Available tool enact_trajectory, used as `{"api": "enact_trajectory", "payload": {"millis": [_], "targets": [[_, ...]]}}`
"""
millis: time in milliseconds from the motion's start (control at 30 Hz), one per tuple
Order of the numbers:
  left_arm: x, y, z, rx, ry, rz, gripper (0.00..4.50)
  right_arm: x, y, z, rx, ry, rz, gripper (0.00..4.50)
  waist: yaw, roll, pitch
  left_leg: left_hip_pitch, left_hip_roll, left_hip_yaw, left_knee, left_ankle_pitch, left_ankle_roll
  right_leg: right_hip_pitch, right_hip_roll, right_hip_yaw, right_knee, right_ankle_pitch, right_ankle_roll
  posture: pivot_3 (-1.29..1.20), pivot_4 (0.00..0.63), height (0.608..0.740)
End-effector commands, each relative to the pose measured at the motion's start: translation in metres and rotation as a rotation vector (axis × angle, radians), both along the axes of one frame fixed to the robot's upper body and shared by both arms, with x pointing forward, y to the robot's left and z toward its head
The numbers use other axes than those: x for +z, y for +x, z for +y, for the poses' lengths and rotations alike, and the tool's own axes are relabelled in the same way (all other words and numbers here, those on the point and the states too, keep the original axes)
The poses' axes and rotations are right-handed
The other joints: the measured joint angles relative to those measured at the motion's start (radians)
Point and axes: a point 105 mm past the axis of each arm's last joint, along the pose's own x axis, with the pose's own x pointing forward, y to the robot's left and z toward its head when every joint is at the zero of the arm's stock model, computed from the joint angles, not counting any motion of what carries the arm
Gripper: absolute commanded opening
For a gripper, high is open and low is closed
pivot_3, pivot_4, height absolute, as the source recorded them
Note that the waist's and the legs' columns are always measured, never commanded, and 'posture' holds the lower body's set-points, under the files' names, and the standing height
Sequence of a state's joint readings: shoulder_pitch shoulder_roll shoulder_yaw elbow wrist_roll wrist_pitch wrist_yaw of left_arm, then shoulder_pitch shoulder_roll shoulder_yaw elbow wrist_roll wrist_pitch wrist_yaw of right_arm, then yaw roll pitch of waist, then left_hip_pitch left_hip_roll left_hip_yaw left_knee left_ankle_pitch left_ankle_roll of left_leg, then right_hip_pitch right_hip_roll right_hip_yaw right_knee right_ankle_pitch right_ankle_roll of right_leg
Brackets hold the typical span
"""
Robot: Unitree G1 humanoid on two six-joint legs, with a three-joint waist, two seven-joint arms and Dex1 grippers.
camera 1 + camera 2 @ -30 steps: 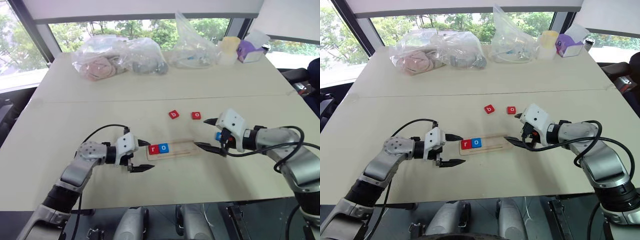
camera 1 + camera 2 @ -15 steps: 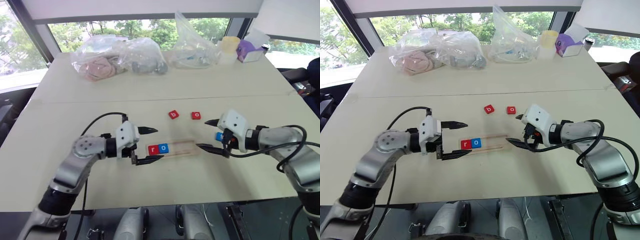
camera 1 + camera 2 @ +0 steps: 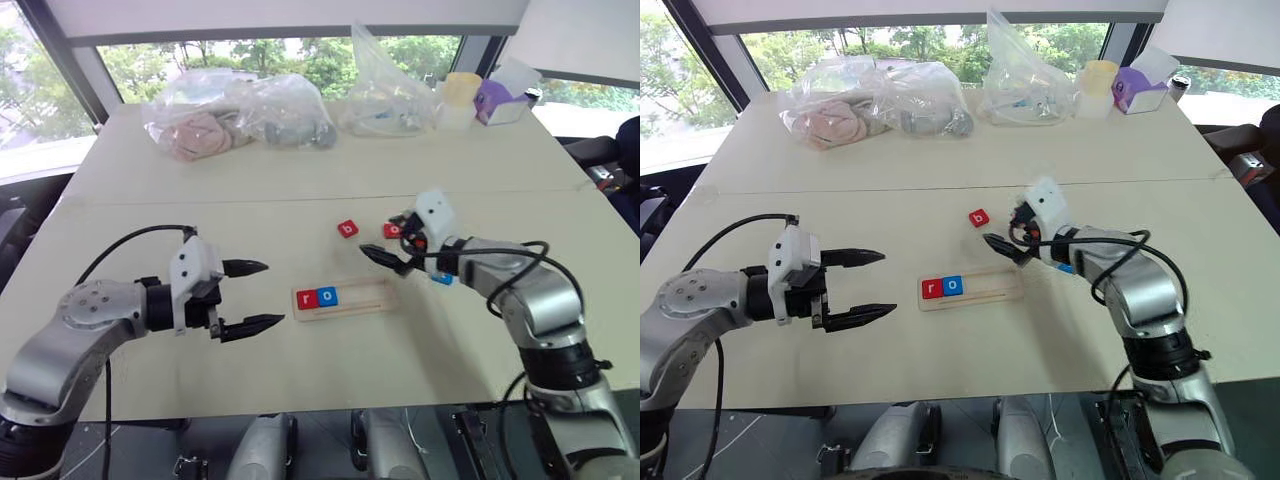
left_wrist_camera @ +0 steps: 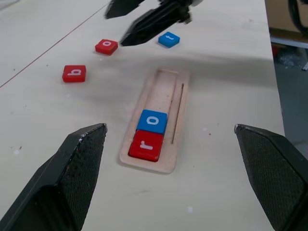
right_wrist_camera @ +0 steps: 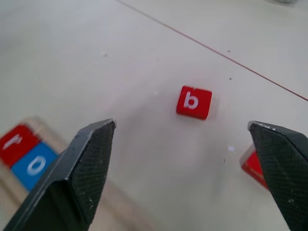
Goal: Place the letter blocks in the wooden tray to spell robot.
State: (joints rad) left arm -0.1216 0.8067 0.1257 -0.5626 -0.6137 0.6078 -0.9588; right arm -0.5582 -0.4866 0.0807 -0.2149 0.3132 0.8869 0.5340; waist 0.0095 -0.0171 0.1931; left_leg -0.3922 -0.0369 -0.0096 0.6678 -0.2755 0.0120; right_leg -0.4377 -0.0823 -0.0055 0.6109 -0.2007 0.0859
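Note:
The wooden tray [image 3: 368,296] lies mid-table with a red r block [image 3: 305,298] and a blue o block [image 3: 326,296] at its left end. Beyond it on the table rest a red b block [image 3: 347,229] and a red o block [image 4: 106,46]. A blue t block [image 4: 169,39] lies to the tray's right, partly behind my right arm. My left gripper [image 3: 272,294] hangs open and empty to the left of the tray. My right gripper [image 3: 380,237] is open and empty above the table between the red b and red o blocks, which show in its wrist view [image 5: 194,102].
Clear plastic bags [image 3: 235,118] with soft items, a yellow cup [image 3: 461,95] and a purple tissue box [image 3: 500,100] line the table's far side by the window. A seam [image 3: 300,202] runs across the tabletop behind the blocks.
My left gripper has lifted and drawn back to the left, away from the tray. My right gripper has rolled and moved forward and left, from beside the tray's right end toward the red blocks.

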Motion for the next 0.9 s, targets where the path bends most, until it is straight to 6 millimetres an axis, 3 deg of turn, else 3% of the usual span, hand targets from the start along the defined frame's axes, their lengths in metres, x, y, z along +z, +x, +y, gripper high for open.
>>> {"api": "enact_trajectory", "payload": {"millis": [33, 333, 600, 733, 900], "targets": [[0.009, -0.002, -0.003, -0.004, -0.003, -0.032, 4.42, 0.008, 0.012, 0.012, -0.033, -0.01, -0.025, 4.5, -0.003, 0.0, 0.0, 0.0, 0.0, 0.0, 0.0, 0.0, 0.0, 0.0, 0.0, 0.0, 0.0, 0.0, 0.0, 0.0, 0.15, 0.725], [0.009, 0.002, 0.007, 0.082, -0.003, -0.056, 4.42, -0.015, 0.044, 0.059, -0.061, -0.054, 0.043, 4.5, -0.024, 0.0, 0.0, 0.0, 0.0, 0.0, -0.001, 0.0, 0.0, -0.002, 0.0, 0.0, 0.002, 0.001, 0.0, 0.0, 0.15, 0.725], [0.014, -0.003, 0.023, 0.14, 0.032, -0.075, 4.42, -0.034, 0.063, 0.067, -0.142, -0.099, 0.06, 4.5, -0.029, 0.0, 0.0, 0.0, -0.001, 0.0, -0.002, 0.0, 0.0, -0.003, 0.0, 0.0, 0.002, 0.001, 0.0, 0.0, 0.15, 0.725], [0.015, -0.005, 0.021, 0.141, 0.03, -0.079, 4.42, -0.031, 0.07, 0.068, -0.175, -0.083, 0.056, 4.5, -0.03, 0.001, 0.0, 0.0, 0.0, 0.0, -0.002, 0.0, -0.001, -0.003, 0.0, 0.0, 0.003, 0.001, -0.001, 0.0, 0.15, 0.725], [0.016, -0.003, 0.02, 0.148, 0.038, -0.087, 4.42, -0.047, 0.069, 0.071, -0.181, -0.06, 0.151, 4.5, -0.03, 0.001, 0.0, 0.0, 0.0, 0.0, -0.002, 0.0, -0.001, -0.003, 0.0, 0.0, 0.003, 0.001, -0.001, 0.0, 0.15, 0.725]]}}
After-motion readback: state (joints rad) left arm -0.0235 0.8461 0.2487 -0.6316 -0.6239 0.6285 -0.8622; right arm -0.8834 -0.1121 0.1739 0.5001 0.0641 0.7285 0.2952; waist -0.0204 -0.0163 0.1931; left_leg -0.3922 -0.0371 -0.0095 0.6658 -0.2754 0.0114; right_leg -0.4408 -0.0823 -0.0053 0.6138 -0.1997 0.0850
